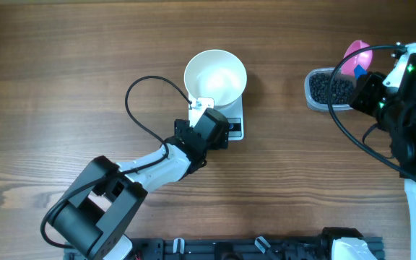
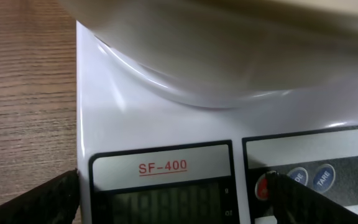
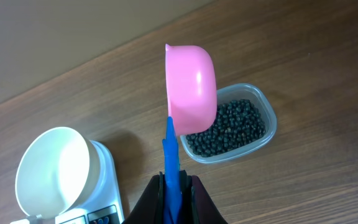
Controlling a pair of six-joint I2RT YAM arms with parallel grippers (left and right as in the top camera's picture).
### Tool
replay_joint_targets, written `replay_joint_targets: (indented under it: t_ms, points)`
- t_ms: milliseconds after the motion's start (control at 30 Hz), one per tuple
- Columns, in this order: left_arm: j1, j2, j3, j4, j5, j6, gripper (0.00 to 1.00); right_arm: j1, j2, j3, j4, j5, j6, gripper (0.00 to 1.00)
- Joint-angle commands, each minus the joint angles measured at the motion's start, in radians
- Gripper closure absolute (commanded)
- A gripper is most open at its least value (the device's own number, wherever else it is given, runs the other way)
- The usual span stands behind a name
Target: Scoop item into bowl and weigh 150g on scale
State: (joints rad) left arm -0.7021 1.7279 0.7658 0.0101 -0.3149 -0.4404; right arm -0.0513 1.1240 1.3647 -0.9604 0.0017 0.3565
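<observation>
Bowl on scale, scoop by the beads.
Overhead: white bowl (image 1: 215, 78) sits on the scale (image 1: 235, 119); left gripper (image 1: 202, 108) at the scale's front; beads (image 1: 331, 89) lie in a clear tub (image 1: 311, 92), well right. Left wrist: jaws spread wide, gripping nothing. Right wrist: right gripper (image 3: 174, 186) clamped on the blue handle (image 3: 171, 155) of the pink scoop (image 3: 191, 87), near the tub.

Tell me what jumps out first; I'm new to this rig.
A pink scoop, gripped by the shut right tool, hangs over a clear tub of black beads at far right. In the middle, an empty white bowl sits on the white scale, the open left tool at its front.
</observation>
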Motion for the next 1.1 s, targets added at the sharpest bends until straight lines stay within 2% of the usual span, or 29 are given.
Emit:
replay_joint_targets:
  t_ms: [0,167,500,700,833,933,1067]
  points:
    - [-0.002,0.022,-0.016,-0.007,0.026,0.007,0.0,-0.003,-0.002,0.008,0.003,0.019,-0.016,0.96]
    - [-0.002,-0.034,-0.015,0.031,0.026,0.017,0.0,-0.003,-0.002,0.008,0.002,0.018,-0.016,0.96]
    - [-0.002,-0.22,-0.015,-0.05,0.004,0.017,0.0,-0.003,-0.002,0.008,-0.007,0.018,-0.016,0.96]
    - [0.0,-0.385,-0.015,-0.21,0.003,0.005,0.0,-0.003,-0.002,0.008,-0.017,0.018,-0.016,0.96]
    - [0.029,-0.547,-0.015,-0.326,0.004,-0.092,0.0,-0.003,-0.002,0.008,-0.028,0.018,-0.016,0.96]
    - [0.105,-0.711,-0.015,-0.42,0.004,-0.153,0.0,-0.003,-0.002,0.008,-0.037,0.018,-0.016,0.96]
    - [0.252,-0.889,-0.015,-0.527,0.004,-0.151,0.0,-0.003,-0.002,0.008,-0.037,0.019,-0.016,0.96]
